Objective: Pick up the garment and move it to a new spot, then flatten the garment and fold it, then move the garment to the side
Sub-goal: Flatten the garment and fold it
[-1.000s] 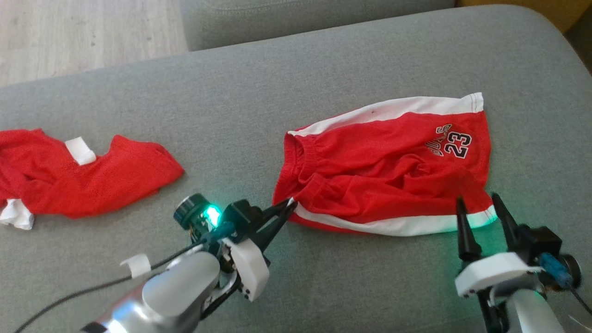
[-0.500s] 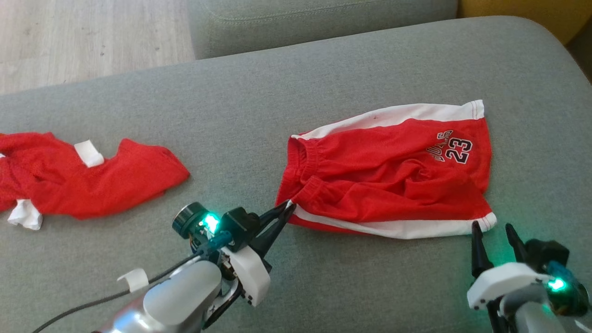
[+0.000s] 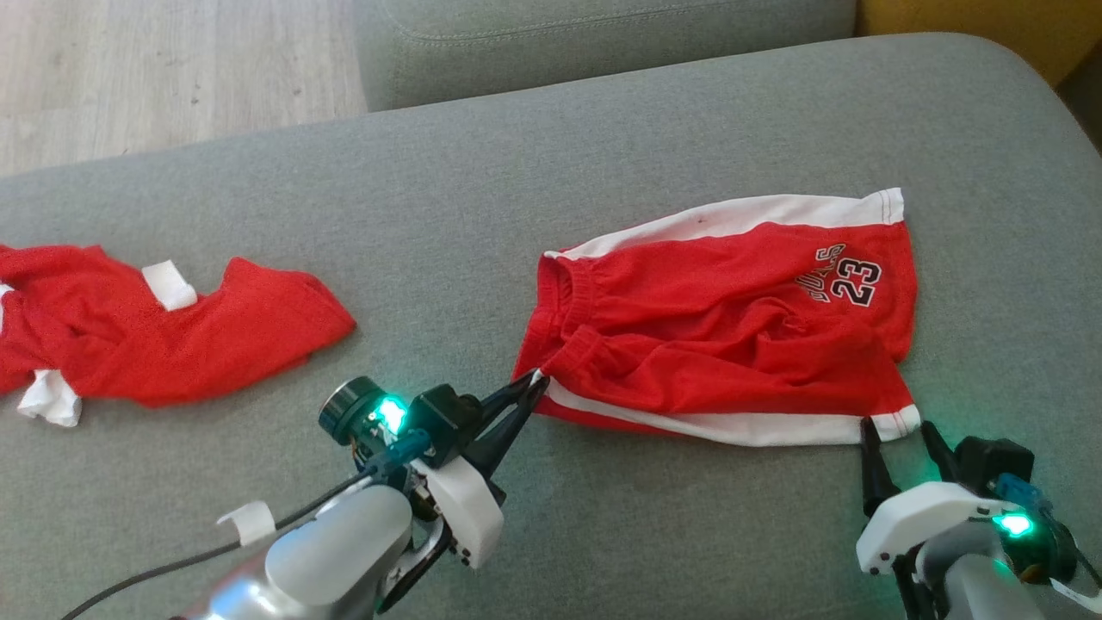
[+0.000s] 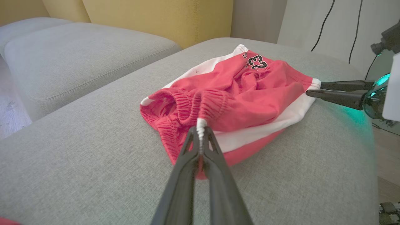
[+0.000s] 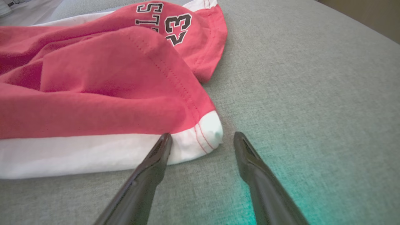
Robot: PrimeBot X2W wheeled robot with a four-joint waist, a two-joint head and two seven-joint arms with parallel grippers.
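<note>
Grey woven upholstery covers the broad sofa cushion (image 3: pixel 603 172) on which everything lies. Behind it stands a second grey cushion (image 3: pixel 560 34) of the same cloth. Pale wooden floor (image 3: pixel 129 69) shows beyond the far left edge. The left wrist view adds mustard-yellow upholstery (image 4: pixel 140 18) and a light wall with thin black cables (image 4: pixel 328 25) hanging down it.

The red jersey shorts with white side stripes and a black "23" print (image 3: pixel 723 319) lie crumpled on the right half of the cushion, waistband toward the middle, leg hems toward the right. The left gripper (image 3: pixel 538 383) has its fingers pressed together on the white end of the near stripe at the elastic waistband. The right gripper (image 3: pixel 898 426) stands spread at the near hem corner, which sits between its two fingers. One fingertip lies against the white hem; I cannot tell whether it presses on the cloth.

A second crumpled red garment with white patches (image 3: pixel 172 344) lies well apart on the left, cut off by the head view's edge, so its kind is unclear. The lettering beside the "23" is partly folded under and hard to read. Wrinkles hide the middle of the shorts.
</note>
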